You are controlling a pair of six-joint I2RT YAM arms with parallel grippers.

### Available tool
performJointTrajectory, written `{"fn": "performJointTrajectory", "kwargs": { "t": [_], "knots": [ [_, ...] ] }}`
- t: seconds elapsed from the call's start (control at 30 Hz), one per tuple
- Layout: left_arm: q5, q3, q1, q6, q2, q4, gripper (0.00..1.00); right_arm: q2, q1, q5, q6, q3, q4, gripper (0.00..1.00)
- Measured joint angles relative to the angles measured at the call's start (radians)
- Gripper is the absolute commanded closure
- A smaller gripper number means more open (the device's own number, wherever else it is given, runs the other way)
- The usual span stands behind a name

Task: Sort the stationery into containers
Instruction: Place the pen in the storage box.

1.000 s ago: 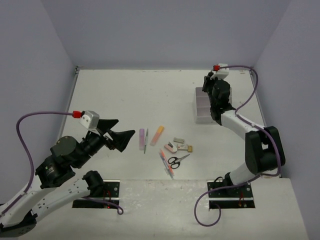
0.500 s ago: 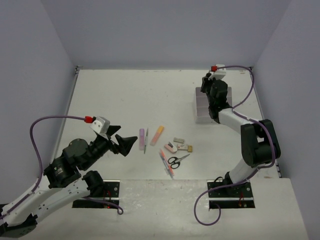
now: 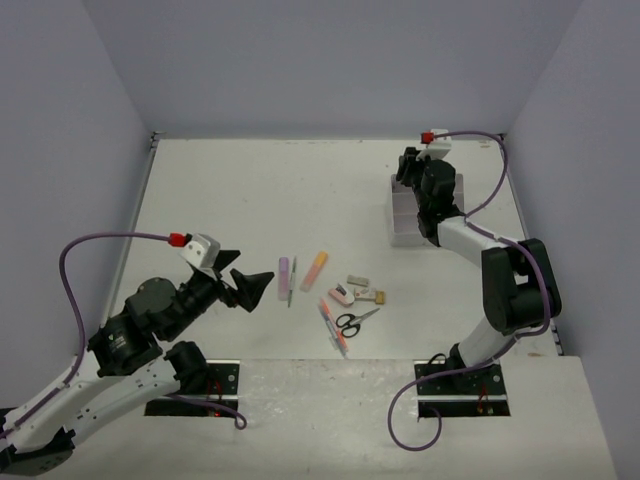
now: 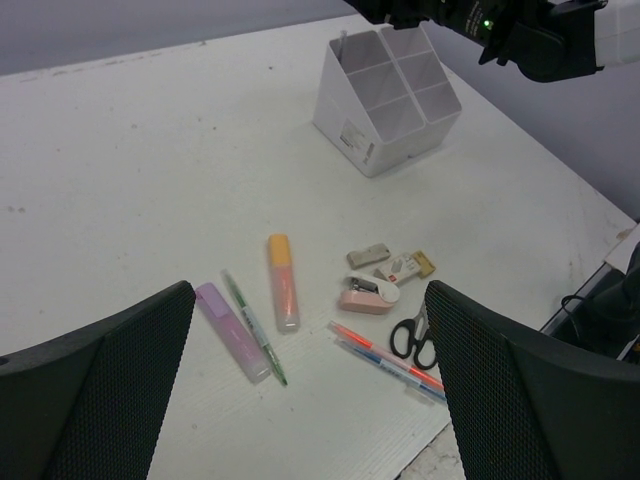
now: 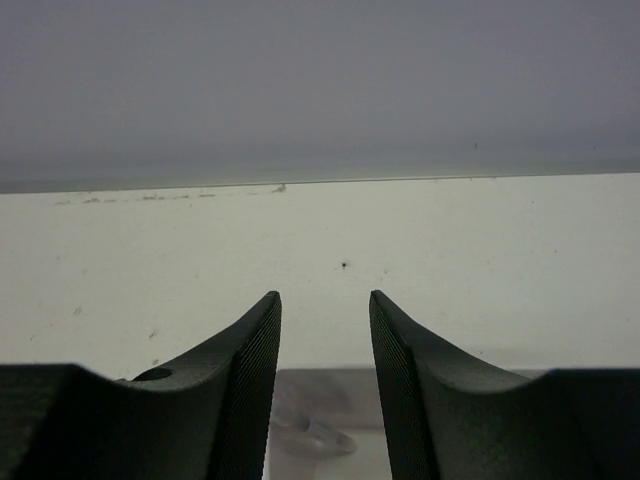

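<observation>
The stationery lies in a loose group on the table. It holds a lilac highlighter (image 4: 232, 331), a green pen (image 4: 255, 329), an orange highlighter (image 4: 282, 282), a pink stapler (image 4: 370, 294), small erasers (image 4: 408, 266), black scissors (image 4: 412, 337) and two thin pens (image 4: 385, 355). My left gripper (image 3: 252, 284) is open and empty, raised just left of the highlighters (image 3: 283, 277). The white six-compartment box (image 3: 408, 218) stands at the far right. My right gripper (image 3: 405, 168) is open and empty over its far end; a small pale item (image 5: 312, 432) lies in the compartment below.
The table's front edge (image 4: 480, 420) runs just past the scissors and pens. The enclosure's back wall (image 5: 320, 80) rises beyond the box. The right arm (image 4: 520, 30) hangs over the box (image 4: 385, 95).
My left arm has swung lower and nearer to the stationery, jaws still open. My right gripper has shifted slightly towards the far end of the box.
</observation>
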Motion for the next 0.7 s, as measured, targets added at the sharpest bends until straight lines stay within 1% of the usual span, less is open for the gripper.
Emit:
{"fn": "performJointTrajectory", "kwargs": {
  "t": [0.13,0.27,0.37,0.47,0.5,0.53,0.6,0.67,0.7],
  "knots": [
    [-0.002,0.000,0.000,0.006,-0.001,0.000,0.00,-0.002,0.000,-0.012,0.000,0.000,-0.010,0.53],
    [-0.018,0.000,0.000,0.002,0.009,0.000,0.00,-0.049,0.000,-0.023,0.003,0.000,-0.065,0.52],
    [-0.058,0.001,0.000,-0.027,0.049,-0.001,0.00,-0.145,0.000,-0.026,0.025,0.000,-0.151,0.50],
    [-0.116,0.003,0.000,-0.065,0.111,-0.016,0.00,-0.291,0.004,-0.043,0.065,0.021,-0.269,0.49],
    [-0.137,0.005,0.000,-0.079,0.130,-0.026,0.00,-0.341,0.011,-0.048,0.077,0.046,-0.338,0.52],
    [-0.159,0.009,0.000,-0.092,0.148,-0.036,0.00,-0.383,0.027,-0.051,0.084,0.072,-0.400,0.55],
    [-0.196,0.019,0.000,-0.115,0.180,-0.061,0.00,-0.461,0.078,-0.049,0.093,0.119,-0.517,0.56],
    [-0.219,0.035,0.000,-0.132,0.202,-0.095,0.00,-0.542,0.183,-0.021,0.101,0.144,-0.632,0.55],
    [-0.229,0.047,0.000,-0.140,0.210,-0.119,0.00,-0.578,0.256,0.009,0.107,0.145,-0.692,0.54]
  ]
}}
